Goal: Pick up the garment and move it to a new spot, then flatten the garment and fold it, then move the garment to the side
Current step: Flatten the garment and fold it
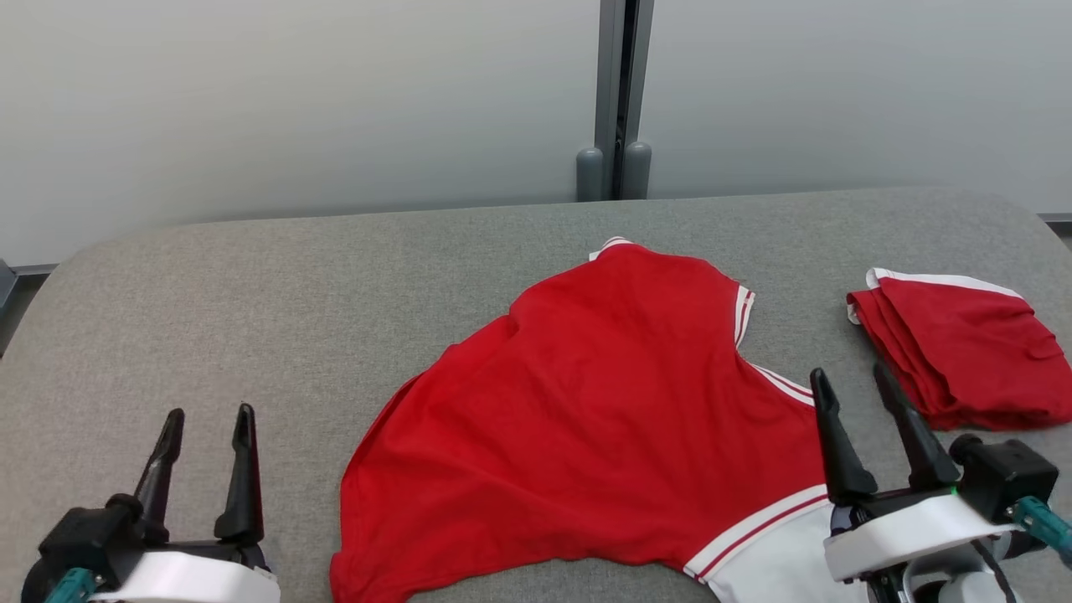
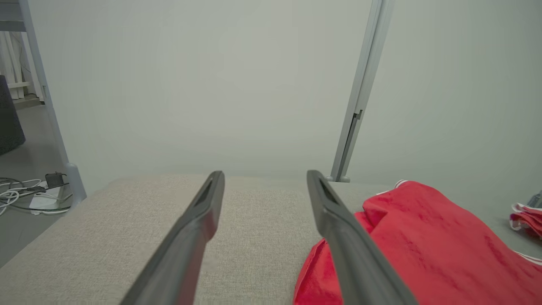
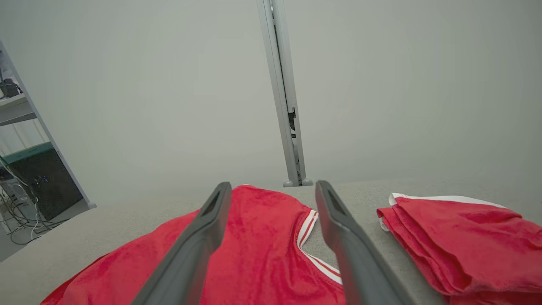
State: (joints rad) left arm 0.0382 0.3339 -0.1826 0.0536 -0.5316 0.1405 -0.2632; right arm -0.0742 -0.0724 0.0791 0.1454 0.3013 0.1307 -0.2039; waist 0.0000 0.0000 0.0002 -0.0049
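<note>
Flattening is, I judge, the step in hand: the red shirt [image 1: 586,419] lies rumpled from the middle of the grey padded tabletop [image 1: 251,293] to its near edge, with a folded red garment [image 1: 963,352] at the right edge. My left gripper [image 1: 209,413] and right gripper [image 1: 851,370] hover empty, fingers apart. Next, each should pinch a shirt edge and draw outward.

Black left claw [image 1: 209,413] and right claw [image 1: 848,370], white wrists [image 1: 904,536], teal fittings [image 1: 1043,519].
</note>
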